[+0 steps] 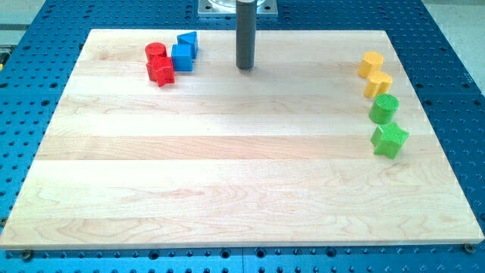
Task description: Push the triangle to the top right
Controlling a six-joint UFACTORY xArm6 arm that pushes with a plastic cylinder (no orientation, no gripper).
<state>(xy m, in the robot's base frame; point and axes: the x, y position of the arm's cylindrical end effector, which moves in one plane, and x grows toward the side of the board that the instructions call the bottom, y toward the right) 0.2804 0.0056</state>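
Observation:
The blue triangle lies near the view's top left of the wooden board, touching a blue cube just below it. My tip stands to the right of these blue blocks, apart from them by a clear gap. A red cylinder and a red star-shaped block sit just left of the blue cube.
At the view's right stand a yellow block, a second yellow block, a green cylinder and a green star-shaped block in a column. A blue perforated table surrounds the board.

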